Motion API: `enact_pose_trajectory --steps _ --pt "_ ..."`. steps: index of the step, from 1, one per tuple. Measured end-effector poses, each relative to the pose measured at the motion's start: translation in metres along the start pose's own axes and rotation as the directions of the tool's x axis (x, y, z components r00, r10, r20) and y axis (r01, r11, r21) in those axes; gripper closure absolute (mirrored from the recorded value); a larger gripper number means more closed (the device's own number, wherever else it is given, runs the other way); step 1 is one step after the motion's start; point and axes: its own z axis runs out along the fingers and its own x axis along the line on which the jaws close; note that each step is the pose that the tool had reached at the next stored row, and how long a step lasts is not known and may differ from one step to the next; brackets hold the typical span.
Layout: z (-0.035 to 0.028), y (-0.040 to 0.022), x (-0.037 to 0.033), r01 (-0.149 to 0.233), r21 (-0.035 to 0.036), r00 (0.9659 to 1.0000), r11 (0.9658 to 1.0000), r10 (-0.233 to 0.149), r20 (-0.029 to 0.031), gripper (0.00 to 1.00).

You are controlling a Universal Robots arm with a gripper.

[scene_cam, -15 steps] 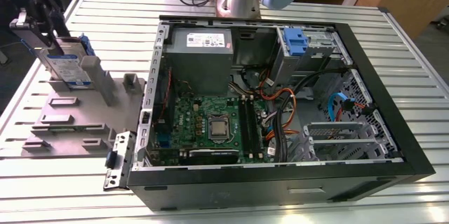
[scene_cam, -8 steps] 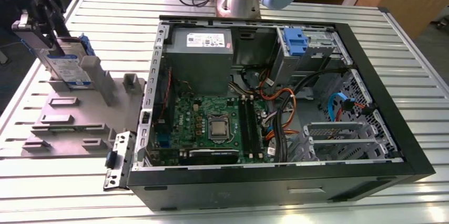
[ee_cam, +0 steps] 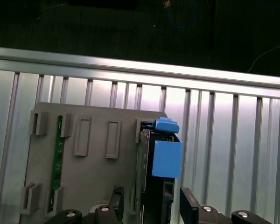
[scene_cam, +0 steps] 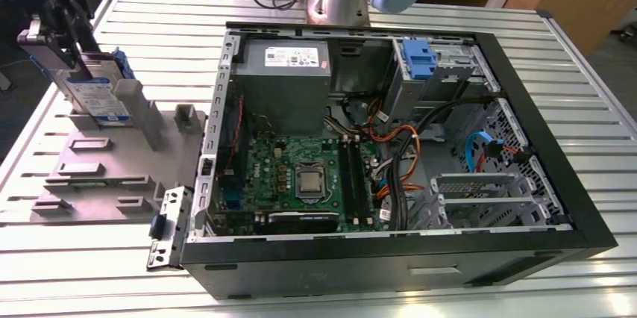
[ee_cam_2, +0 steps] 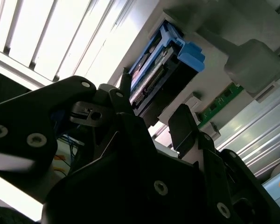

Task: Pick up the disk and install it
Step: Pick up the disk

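Disk (scene_cam: 98, 95), flat silver metal with blue plastic rails (scene_cam: 121, 66), stands upright.

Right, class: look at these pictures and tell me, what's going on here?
A robot arm's gripper is at the hard drive, which stands upright in a slot of the grey holder beside the open computer case. In the first wrist view its open fingers sit either side of the drive. The drive is not yet in the case.

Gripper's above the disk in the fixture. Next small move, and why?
Probably ease the gripper straight toward the disk before closing: its open fingers line up either side of it, but it stands in the grey fixture with only its top between their tips.
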Motion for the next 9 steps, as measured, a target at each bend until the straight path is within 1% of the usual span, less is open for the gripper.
enact_pose_trajectory --steps 5,6,9 --pt "0.0006 0.0033 -0.0009 -0.003 0.0032 1.0 1.0 0.003 0.0003 0.41" --pt "0.0008 0.0033 -0.0009 -0.009 0.0035 1.0 1.0 0.009 0.0004 0.41" --pt "0.0014 0.0034 -0.0009 -0.048 0.0044 0.9989 0.9988 0.048 0.0022 0.41"
